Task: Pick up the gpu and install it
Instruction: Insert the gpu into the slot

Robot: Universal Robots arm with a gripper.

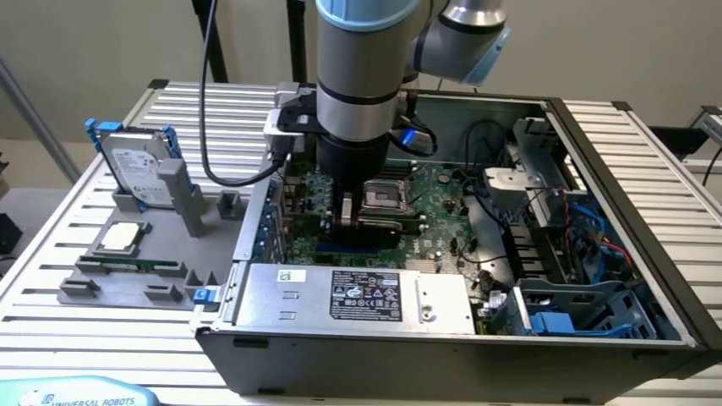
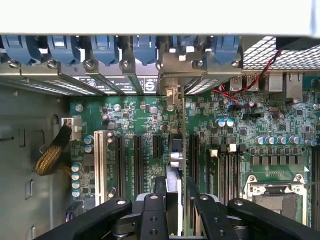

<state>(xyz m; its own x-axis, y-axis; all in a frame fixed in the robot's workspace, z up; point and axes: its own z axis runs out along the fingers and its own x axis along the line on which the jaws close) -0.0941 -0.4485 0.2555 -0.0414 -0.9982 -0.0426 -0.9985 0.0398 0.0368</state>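
Item: gpu, held edge-on and upright, pinched between the gripper's black fingers inside the open computer case, directly over the green motherboard among its black expansion slots. Around it: the processor socket to one side, the blue-clipped bracket bays on the case wall beyond. Outside the case, well clear, the hard drive stands on the grey parts tray.

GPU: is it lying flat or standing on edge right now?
On edge: the gpu stands upright between the gripper fingers, over the motherboard slots.
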